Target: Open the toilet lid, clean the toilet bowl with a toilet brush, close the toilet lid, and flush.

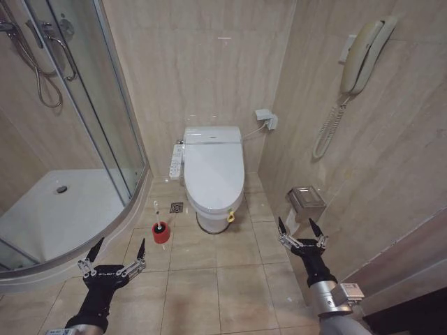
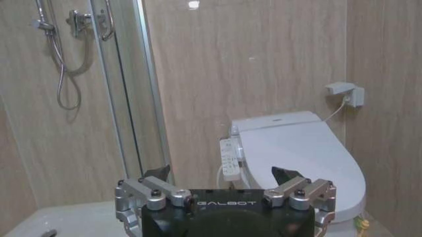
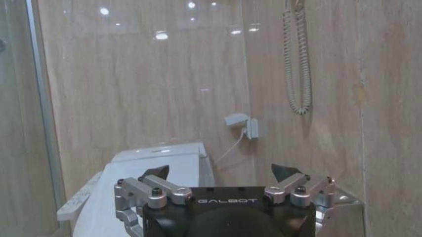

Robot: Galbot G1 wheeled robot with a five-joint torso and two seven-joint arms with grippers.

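The white toilet lid [image 1: 214,169] lies shut over the toilet bowl [image 1: 213,218] against the back wall, with the long button panel [image 1: 177,160] at its left side. The lid [image 2: 300,153] also faces the left wrist camera, and its back part [image 3: 158,163] appears in the right wrist view. The toilet brush [image 1: 160,226] stands in a small red cup [image 1: 161,234] on the floor left of the bowl. My left gripper [image 1: 117,250] hovers open low at the left, short of the brush. My right gripper [image 1: 301,228] is open low at the right, near the side wall.
A curved glass shower enclosure [image 1: 84,112] with a raised white tray [image 1: 63,209] takes up the left. On the right wall hang a phone [image 1: 363,56] and a metal paper holder [image 1: 307,199]. A wall socket [image 1: 265,118] sits behind the toilet. Tiled floor [image 1: 216,279] lies open between my arms.
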